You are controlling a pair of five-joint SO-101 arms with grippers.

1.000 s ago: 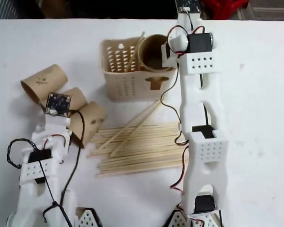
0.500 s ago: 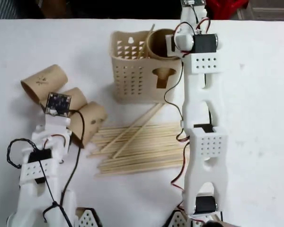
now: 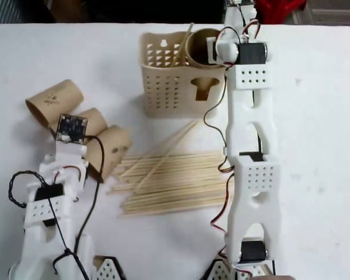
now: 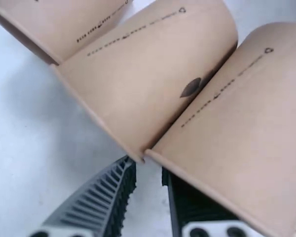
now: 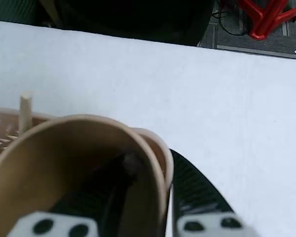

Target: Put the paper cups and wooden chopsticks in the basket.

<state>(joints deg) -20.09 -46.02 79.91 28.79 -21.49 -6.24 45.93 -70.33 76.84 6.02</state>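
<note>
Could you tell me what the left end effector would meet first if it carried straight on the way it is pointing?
The left end effector points at the spot where the rims of the middle paper cup and the nearest paper cup touch, so probably those rims first; depth is unclear.

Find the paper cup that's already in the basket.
High view: the paper cup sits in the right end of the basket, beside a leaning chopstick.

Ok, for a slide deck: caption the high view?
Right gripper pinches a paper cup in the basket; three more cups and loose wooden chopsticks lie on the table.
</note>
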